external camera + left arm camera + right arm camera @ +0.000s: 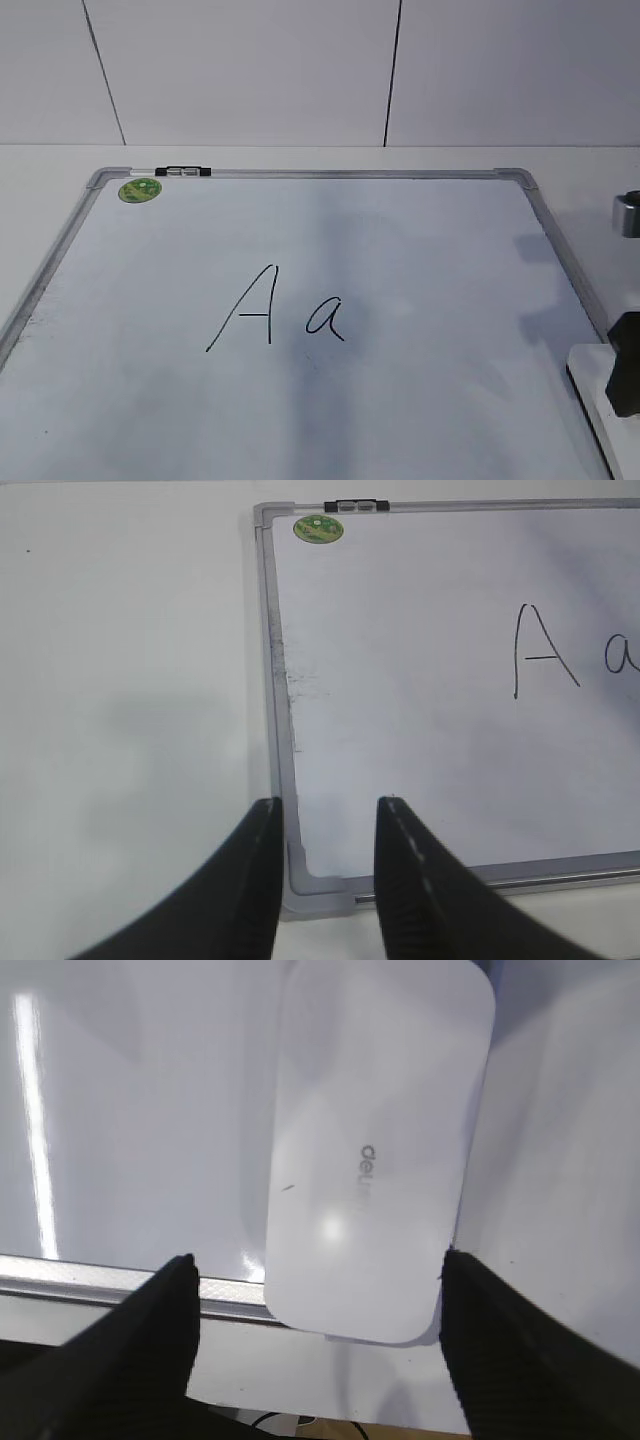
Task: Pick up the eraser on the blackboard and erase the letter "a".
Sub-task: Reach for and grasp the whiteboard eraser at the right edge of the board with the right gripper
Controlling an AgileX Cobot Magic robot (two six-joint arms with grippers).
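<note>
The large white dry-erase blackboard (pixel 420 400) with its silver-grey metal frame and rounded corner pieces is lying flat on a pale tabletop (pixel 120 680), filling most of the exterior view, and wide bare stretches of faintly smudged board are lying open around the writing at its middle. The small cursive letter "a" (pixel 326 318) in thin black marker is sitting just right of a taller capital "A" (pixel 245 308), well apart from every edge. A round green magnet (pixel 140 190) is resting in the far left corner, beside a small black and silver clip (pixel 184 172) on the far frame rail. The white, rounded rectangular plastic eraser (pixel 375 1150) is lying at the board's right edge, its near end overhanging the frame rail; grey lettering on its smooth, glossy top is reading "deli". The right gripper (pixel 315 1310) is hovering over it with its black ribbed fingers (pixel 150 1340) spread wide, one beyond each long side and not touching it. The left gripper (pixel 325 825) is hanging above the board's near left corner, jaws parted narrowly and holding nothing.
</note>
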